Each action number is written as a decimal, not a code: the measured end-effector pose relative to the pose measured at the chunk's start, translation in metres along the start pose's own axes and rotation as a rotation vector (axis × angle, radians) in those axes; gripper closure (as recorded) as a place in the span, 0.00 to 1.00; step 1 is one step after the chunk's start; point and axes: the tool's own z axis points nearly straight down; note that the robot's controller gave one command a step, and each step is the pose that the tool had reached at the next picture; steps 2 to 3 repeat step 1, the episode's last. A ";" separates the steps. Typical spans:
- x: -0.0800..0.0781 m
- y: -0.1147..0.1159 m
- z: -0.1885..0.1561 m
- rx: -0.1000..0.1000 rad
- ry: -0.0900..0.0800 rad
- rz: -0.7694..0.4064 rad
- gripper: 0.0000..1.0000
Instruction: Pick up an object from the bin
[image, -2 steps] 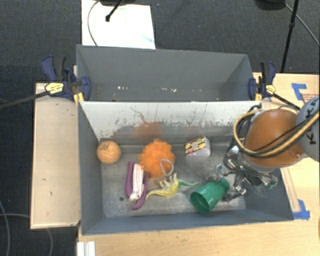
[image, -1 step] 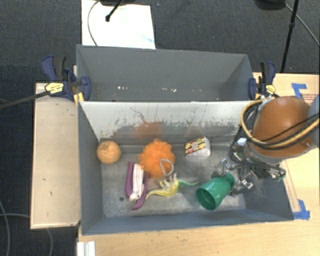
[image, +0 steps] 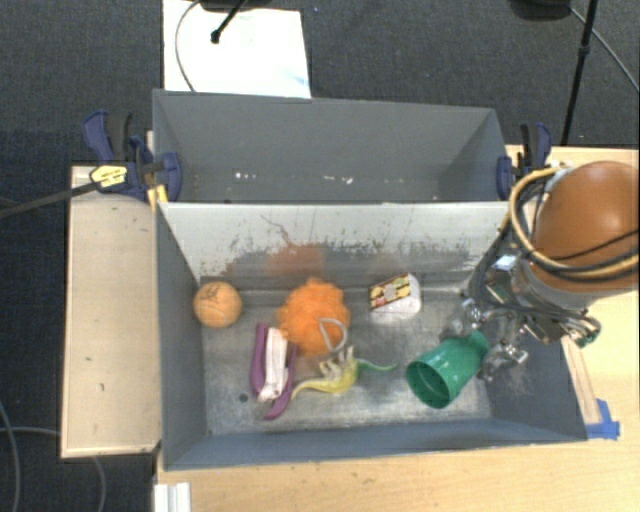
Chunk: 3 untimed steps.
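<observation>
Lying tipped over with its base between the claw's fingers: green cup (image: 445, 372).

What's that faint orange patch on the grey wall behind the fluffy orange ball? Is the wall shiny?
Camera view: the faint orange patch looks like the fluffy orange ball mirrored in the bin's dull metal back wall, so yes, a bit shiny; small white glints dot the panel above it.

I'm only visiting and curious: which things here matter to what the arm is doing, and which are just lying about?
In the job:
gripper
green cup, on its side with its base between the gripper's fingers
grey bin

Lying about:
tan ball
orange fuzzy ball
small white packet
purple-and-white object
yellow-green toy lizard
</observation>
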 end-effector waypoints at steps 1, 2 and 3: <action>-0.001 -0.001 -0.014 0.003 -0.002 0.003 1.00; -0.001 -0.001 -0.014 0.003 -0.002 0.003 1.00; -0.001 -0.001 -0.014 0.003 -0.002 0.003 1.00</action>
